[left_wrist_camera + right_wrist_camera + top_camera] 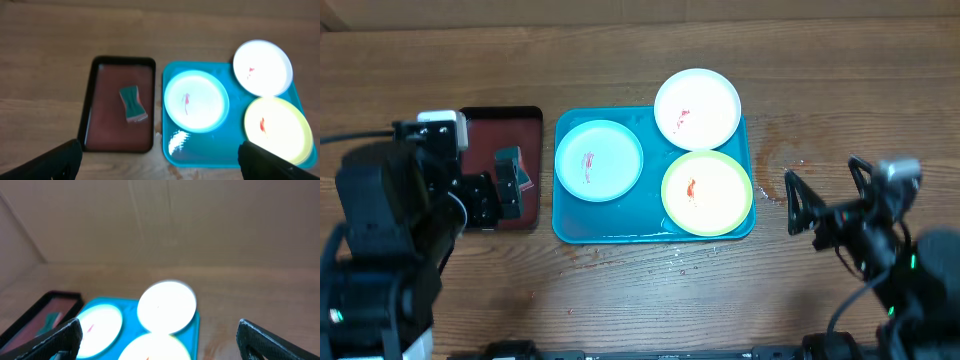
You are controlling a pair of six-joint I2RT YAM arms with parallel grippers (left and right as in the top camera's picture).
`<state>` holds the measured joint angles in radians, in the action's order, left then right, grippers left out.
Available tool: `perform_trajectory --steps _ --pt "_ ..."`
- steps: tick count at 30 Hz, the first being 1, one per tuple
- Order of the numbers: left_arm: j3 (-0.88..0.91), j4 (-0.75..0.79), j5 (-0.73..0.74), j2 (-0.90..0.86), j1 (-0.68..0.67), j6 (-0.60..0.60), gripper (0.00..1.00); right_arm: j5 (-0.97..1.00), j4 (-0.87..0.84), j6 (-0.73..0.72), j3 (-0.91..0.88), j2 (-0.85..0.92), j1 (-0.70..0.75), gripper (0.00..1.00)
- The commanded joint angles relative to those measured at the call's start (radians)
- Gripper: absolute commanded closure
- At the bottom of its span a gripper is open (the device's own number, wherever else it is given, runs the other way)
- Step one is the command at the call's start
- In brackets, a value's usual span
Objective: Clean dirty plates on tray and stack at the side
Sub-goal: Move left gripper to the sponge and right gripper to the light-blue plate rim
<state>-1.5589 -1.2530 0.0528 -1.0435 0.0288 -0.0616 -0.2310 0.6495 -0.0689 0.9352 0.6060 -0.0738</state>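
**Both grippers spread and empty; three smeared plates on the tray**

Nearest the robot, the left gripper (159, 147) hangs high above the table (640, 300) with its jaws wide apart and nothing between them. From its wrist camera, the black tray lies at about 11 o'clock and the tray at about 1 o'clock. The right gripper (820, 192) is at 3 o'clock from the tray. It is clear of the tray, its jaws are also fully spread, and it holds nothing.

The tray (565, 228) lies flat mid-table with all three plates on it.
- The green plate (707, 193) is nearest, at the tray's 5 o'clock corner. It has a small red smear at its centre.
- The blue plate (598, 160) is at 9 o'clock, with a red streak in the middle. It lies just beside the green plate.
- The white plate (697, 108) is farthest, at 1 o'clock. It hangs over the far rim, has a faint red mark, and its near edge meets the green plate.

The bare tray floor near the 7 o'clock corner shines, possibly from wetness.

At 9 o'clock from the tray, just beside it, is the black tray (107, 125) with a dark red floor. A small green block lies near its middle and looks like a sponge (132, 104), though the view is too soft to be sure.
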Motion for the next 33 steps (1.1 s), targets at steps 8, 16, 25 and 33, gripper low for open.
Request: perform_trajectory --steps 8,16,25,33 --pt "-0.216 -0.212 0.158 -0.264 0.004 0.040 0.00 -0.086 0.433 -0.021 0.529 0.570 -0.005 0.00" --pt "-0.215 -0.209 0.215 -0.399 0.003 0.028 0.00 -0.390 0.333 -0.071 0.537 0.804 -0.020 0.11" --pt "-0.215 -0.155 0.020 -0.540 0.011 -0.123 0.00 -0.150 0.204 -0.258 0.538 1.011 -0.188 0.23" --pt "-0.215 -0.097 -0.219 -0.622 0.031 -0.156 0.00 0.005 0.088 -0.378 0.595 1.224 -0.362 0.29"
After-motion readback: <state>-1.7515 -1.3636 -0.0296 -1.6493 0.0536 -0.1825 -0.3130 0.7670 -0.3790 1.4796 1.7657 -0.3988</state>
